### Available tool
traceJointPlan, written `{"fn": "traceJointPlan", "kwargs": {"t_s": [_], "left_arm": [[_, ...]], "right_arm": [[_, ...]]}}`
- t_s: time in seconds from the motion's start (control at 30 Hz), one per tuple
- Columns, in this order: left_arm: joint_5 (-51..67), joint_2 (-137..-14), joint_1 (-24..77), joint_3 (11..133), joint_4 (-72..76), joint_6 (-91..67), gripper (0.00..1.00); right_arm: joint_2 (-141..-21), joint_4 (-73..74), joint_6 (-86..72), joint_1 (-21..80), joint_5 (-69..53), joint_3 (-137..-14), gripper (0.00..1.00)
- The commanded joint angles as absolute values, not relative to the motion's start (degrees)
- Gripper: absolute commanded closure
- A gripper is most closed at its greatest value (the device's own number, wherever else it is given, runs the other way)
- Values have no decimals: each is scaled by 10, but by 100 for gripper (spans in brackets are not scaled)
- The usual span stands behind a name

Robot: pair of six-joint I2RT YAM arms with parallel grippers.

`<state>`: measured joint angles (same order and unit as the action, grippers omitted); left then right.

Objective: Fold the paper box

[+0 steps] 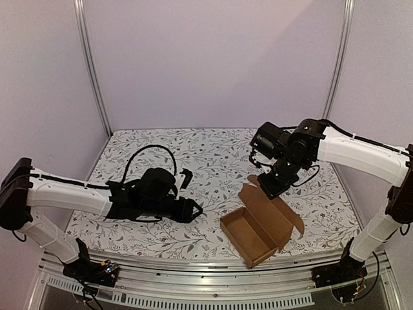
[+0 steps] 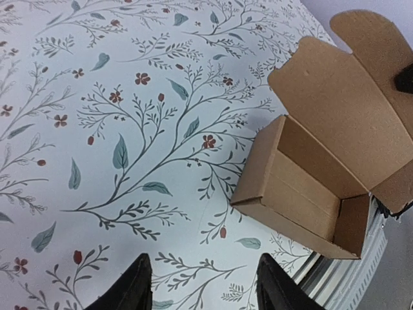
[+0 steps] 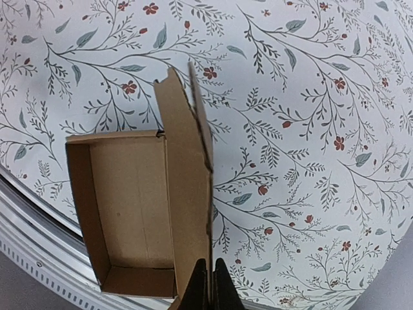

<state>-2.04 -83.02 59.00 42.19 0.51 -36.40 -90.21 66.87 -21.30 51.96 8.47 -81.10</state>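
Observation:
The paper box [image 1: 248, 234] is a plain brown cardboard mailer standing near the table's front edge, its tray open and its lid [image 1: 274, 208] raised. My right gripper [image 1: 271, 186] is shut on the far edge of the lid and holds it up. In the right wrist view the fingers [image 3: 210, 278] pinch the lid [image 3: 187, 174] edge-on, with the empty tray [image 3: 126, 200] to its left. My left gripper [image 1: 193, 210] is open and empty, low over the cloth to the left of the box. In the left wrist view the box [image 2: 303, 194] lies beyond the open gripper [image 2: 203, 274].
The table is covered with a white floral cloth [image 1: 193, 155]. An aluminium rail [image 1: 206, 271] runs along the front edge, right by the box's near corner. Pale walls with metal posts [image 1: 90, 64] enclose the back and sides.

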Motion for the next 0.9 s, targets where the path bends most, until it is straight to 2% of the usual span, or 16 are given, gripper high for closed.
{"fn": "traceJointPlan", "kwargs": {"t_s": [0.0,0.27,0.5,0.87], "left_arm": [[-60,-803,592,413,-43,-357,46],[-102,-714,579,386,-77,-354,43],[-105,-655,557,359,-74,-345,41],[-45,-692,536,345,44,-300,34]], "right_arm": [[-926,675,-174,527,100,-875,100],[-981,664,-13,548,129,-953,100],[-993,617,192,550,81,-961,100],[-1023,571,371,550,76,-975,100]]}}
